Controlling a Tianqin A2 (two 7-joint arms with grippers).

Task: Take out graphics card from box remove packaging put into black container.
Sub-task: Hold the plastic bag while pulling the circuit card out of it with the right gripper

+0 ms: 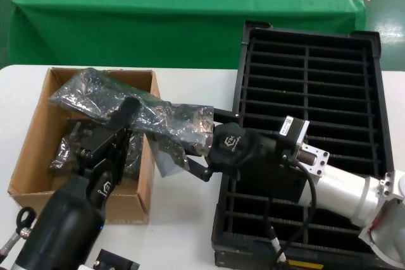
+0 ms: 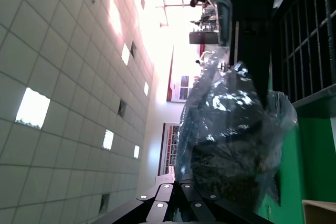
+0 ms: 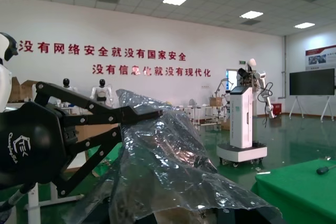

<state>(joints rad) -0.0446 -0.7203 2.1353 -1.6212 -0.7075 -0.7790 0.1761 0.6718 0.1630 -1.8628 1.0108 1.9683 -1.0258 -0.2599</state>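
The packaging (image 1: 171,121), a crinkly grey bag, hangs in the air between the box (image 1: 38,131) and the black container (image 1: 310,31). A dark flat shape, the graphics card (image 2: 226,171), shows through the bag; its bracket is hidden. My left gripper (image 1: 128,113) is shut on the bag's box-side part, also seen in its own wrist view (image 2: 181,184) and in the right wrist view (image 3: 155,114). My right gripper (image 1: 193,156) is at the bag's other end, over the gap beside the container. The bag (image 3: 173,171) covers it in its own view.
Other bagged cards (image 1: 66,147) lie in the box. The container's slots look empty and it has a yellow label (image 1: 310,263) at its near end. A green-covered table (image 1: 190,4) stands behind. A small black object (image 1: 114,260) lies farther back on the table.
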